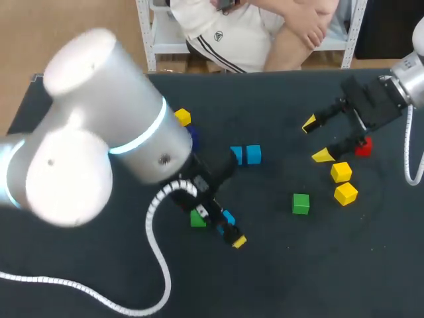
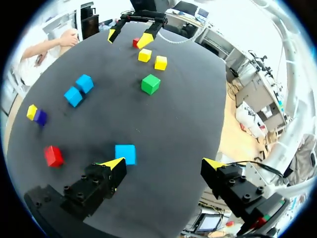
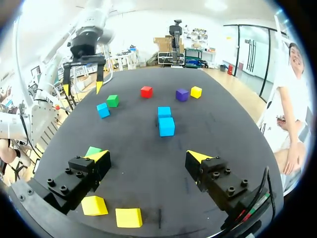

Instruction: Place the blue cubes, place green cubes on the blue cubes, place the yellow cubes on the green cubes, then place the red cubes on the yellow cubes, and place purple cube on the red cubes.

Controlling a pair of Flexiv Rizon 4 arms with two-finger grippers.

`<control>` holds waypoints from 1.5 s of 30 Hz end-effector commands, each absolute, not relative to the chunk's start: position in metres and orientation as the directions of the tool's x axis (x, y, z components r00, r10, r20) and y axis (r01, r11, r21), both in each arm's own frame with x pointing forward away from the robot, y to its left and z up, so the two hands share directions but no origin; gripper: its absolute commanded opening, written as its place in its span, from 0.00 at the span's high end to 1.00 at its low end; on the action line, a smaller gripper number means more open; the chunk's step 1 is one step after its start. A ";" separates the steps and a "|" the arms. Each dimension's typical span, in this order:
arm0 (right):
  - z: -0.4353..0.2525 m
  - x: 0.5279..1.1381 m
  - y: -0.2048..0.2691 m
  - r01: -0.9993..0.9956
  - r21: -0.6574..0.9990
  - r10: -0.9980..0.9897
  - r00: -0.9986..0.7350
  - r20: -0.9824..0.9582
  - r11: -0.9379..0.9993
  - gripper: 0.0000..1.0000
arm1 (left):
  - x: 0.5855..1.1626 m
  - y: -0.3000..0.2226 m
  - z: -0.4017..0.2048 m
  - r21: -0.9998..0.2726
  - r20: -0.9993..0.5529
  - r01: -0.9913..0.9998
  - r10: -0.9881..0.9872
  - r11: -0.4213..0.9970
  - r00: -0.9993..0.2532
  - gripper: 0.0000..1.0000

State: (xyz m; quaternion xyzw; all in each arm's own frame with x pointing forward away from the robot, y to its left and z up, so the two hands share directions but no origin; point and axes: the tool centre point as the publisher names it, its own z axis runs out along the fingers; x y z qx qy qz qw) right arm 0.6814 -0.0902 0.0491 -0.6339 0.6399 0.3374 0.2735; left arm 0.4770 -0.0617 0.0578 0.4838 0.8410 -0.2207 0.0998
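Note:
My left gripper (image 2: 163, 163) hangs open over the near middle of the table, with a blue cube (image 2: 125, 153) just ahead of one finger and a red cube (image 2: 53, 155) off to that side. In the head view this gripper (image 1: 225, 228) sits by the blue cube (image 1: 228, 217) and a green cube (image 1: 197, 217). Two blue cubes (image 1: 246, 155) touch at mid-table. My right gripper (image 1: 318, 139) is open at the right, empty, near a red cube (image 1: 362, 147), two yellow cubes (image 1: 340, 171) (image 1: 345, 193) and a green cube (image 1: 301, 203). A yellow cube (image 1: 183, 117) and a purple cube (image 1: 192, 132) lie together.
In the right wrist view the gripper (image 3: 148, 157) has the green cube (image 3: 93, 150) behind one finger and yellow cubes (image 3: 94, 205) beneath it. The left arm's white cable (image 1: 156, 258) trails over the table's near side. The big left arm body hides part of the table.

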 end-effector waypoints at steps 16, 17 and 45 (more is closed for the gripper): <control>0.049 0.681 -0.090 -0.996 0.084 -0.625 -0.045 -0.779 -0.032 0.00 | 0.517 -0.083 0.050 -0.218 -0.355 0.881 0.806 0.421 -0.473 0.00; 0.049 0.681 -0.090 -0.996 0.084 -0.625 -0.045 -0.779 -0.032 0.00 | 0.520 -0.084 0.049 -0.217 -0.353 0.885 0.812 0.413 -0.465 0.00; 0.049 0.681 -0.090 -0.996 0.084 -0.625 -0.045 -0.779 -0.032 0.00 | 0.507 -0.066 0.034 -0.207 -0.279 0.869 0.824 0.449 -0.493 0.00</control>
